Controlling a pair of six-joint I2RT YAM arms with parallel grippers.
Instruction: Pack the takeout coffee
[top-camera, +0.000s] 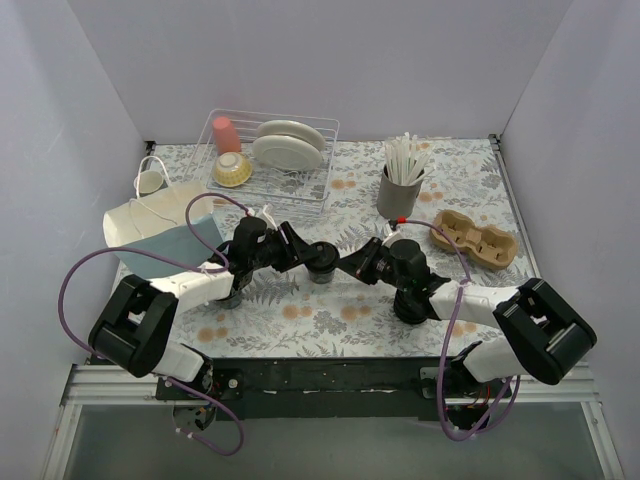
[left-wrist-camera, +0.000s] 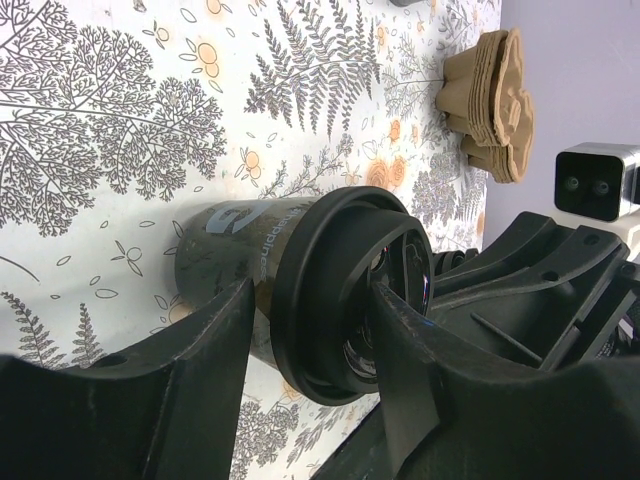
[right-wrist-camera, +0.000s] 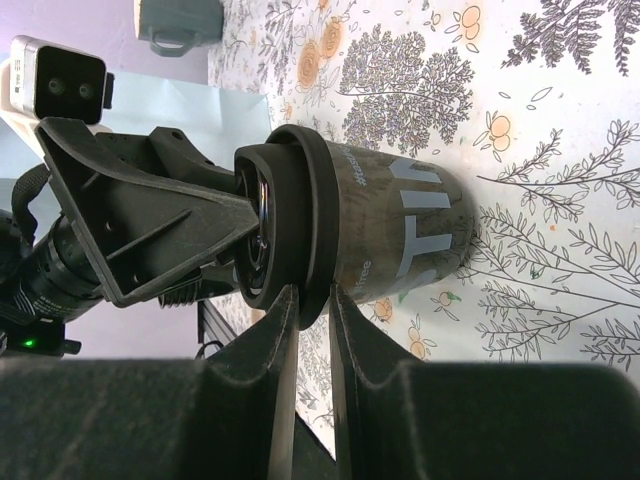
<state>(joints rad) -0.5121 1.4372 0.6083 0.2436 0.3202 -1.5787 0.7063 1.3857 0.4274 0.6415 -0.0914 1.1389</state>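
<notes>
1. Top external view: takeout coffee (top-camera: 321, 266) stands upright mid-table (top-camera: 300, 322), lid on, between the two arms.
2. Left wrist view: left gripper (left-wrist-camera: 315, 300) has its jaws about half spread, clamped over the cup's lidded end. One finger (left-wrist-camera: 405, 370) lies across the lid top and the other sits on the wall under the rim.
3. Right wrist view: right gripper (right-wrist-camera: 312, 300) has its jaws nearly together, pinching the edge of the lid's rim.
4. Cardboard cup carrier (top-camera: 475, 238) lies well apart at the right, and the dish rack (top-camera: 272, 150) sits at the back.
</notes>
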